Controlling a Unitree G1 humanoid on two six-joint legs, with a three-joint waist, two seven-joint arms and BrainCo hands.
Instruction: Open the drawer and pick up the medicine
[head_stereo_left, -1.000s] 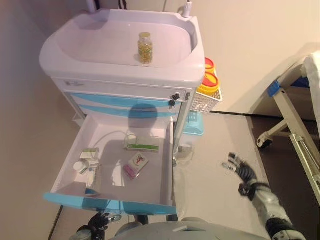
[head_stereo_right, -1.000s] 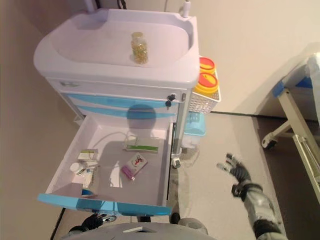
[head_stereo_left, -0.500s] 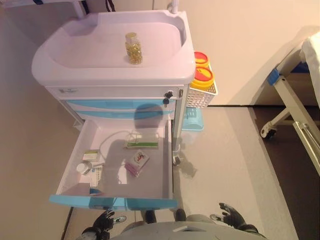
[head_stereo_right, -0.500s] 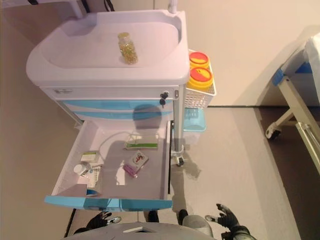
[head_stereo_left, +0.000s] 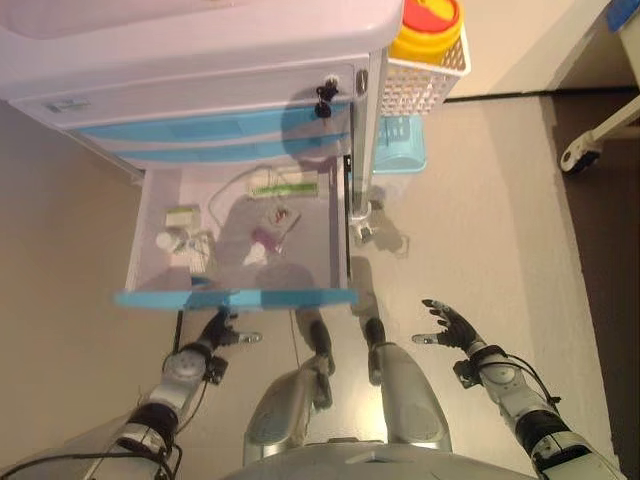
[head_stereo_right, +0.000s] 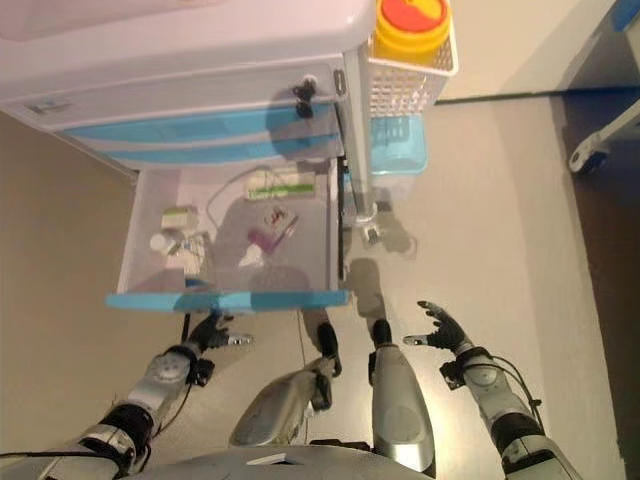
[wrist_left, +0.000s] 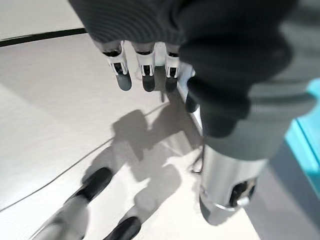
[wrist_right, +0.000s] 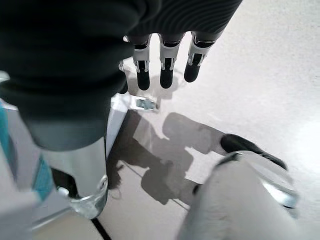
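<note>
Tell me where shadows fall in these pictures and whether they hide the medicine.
Left eye view: a dark shadow covers the middle of the open drawer, dimming the pink-ended box; the white boxes stay lit. Both wrist views: finger shadows lie on the floor.

The open drawer (head_stereo_left: 340, 240) of the medical cart (head_stereo_left: 200, 60) holds medicine boxes (head_stereo_left: 283, 183) and small containers (head_stereo_left: 180, 238), while the left hand (head_stereo_left: 213, 330) and right hand (head_stereo_left: 447, 325) hang below its blue front with fingers relaxed, clear of it.
</note>
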